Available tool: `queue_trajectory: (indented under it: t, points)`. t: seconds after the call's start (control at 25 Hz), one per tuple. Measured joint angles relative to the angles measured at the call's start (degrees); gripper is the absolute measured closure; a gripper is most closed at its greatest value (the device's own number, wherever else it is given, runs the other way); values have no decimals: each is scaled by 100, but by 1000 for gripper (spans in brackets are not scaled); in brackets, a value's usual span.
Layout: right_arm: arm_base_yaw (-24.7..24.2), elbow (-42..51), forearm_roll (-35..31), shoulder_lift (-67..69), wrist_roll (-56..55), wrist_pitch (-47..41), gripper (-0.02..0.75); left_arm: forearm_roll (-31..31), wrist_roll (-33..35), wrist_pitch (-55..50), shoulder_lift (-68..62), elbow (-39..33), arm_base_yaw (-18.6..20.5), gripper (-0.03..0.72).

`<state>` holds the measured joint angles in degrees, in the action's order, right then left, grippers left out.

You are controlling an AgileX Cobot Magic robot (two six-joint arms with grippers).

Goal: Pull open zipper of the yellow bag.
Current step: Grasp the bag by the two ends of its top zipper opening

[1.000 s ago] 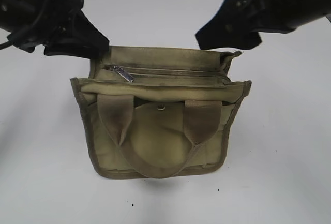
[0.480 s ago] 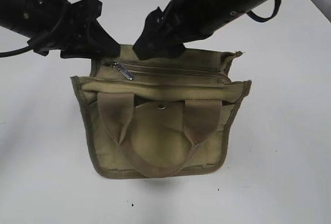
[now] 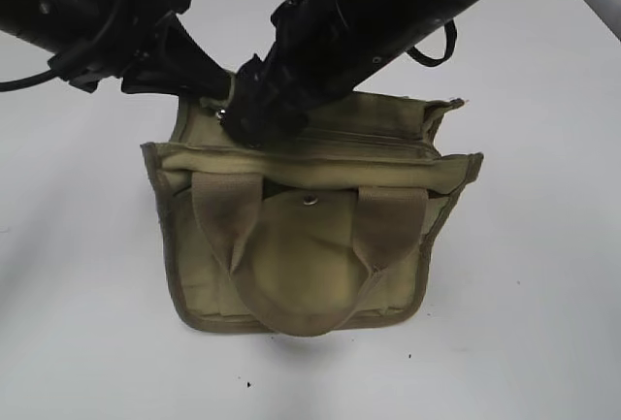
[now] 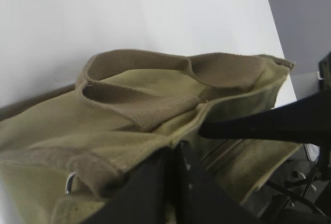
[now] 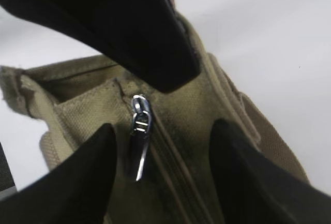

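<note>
The yellow bag (image 3: 310, 255) stands on the white table with its handles toward the camera. Its zipper (image 5: 173, 169) runs along the top and is closed, with the silver pull tab (image 5: 139, 149) at the left end. My right gripper (image 5: 164, 131) has reached across and hangs open over that end, one finger on each side of the tab, touching nothing. In the exterior view the right gripper (image 3: 254, 114) hides the tab. My left gripper (image 4: 175, 149) is shut on the bag's upper left rim, and the exterior view shows the left gripper (image 3: 199, 85) at that corner.
A round snap button (image 3: 310, 201) sits on the front flap between the two webbing handles (image 3: 225, 216). Both black arms cross above the bag's back left. White tabletop (image 3: 543, 294) surrounds the bag.
The right arm swung from the bag's right end across to the zip's left end. The left gripper closed on the bag's corner. The bag shifted slightly to the right.
</note>
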<state>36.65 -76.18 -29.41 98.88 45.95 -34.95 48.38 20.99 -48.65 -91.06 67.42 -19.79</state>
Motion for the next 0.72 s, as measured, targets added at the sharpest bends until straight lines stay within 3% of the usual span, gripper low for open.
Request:
queue_trajectory:
  t: [0.36,0.64,0.72]
  points:
    - [0,-36,24,83,10,16,313,-57,0,-196,-12,156,-6,684]
    - [0,-53,18,325,22,16,400,-23,0,-285,-58,156,-6,685]
    - [0,-53,40,332,22,4,479,-23,0,-298,-62,156,-6,686]
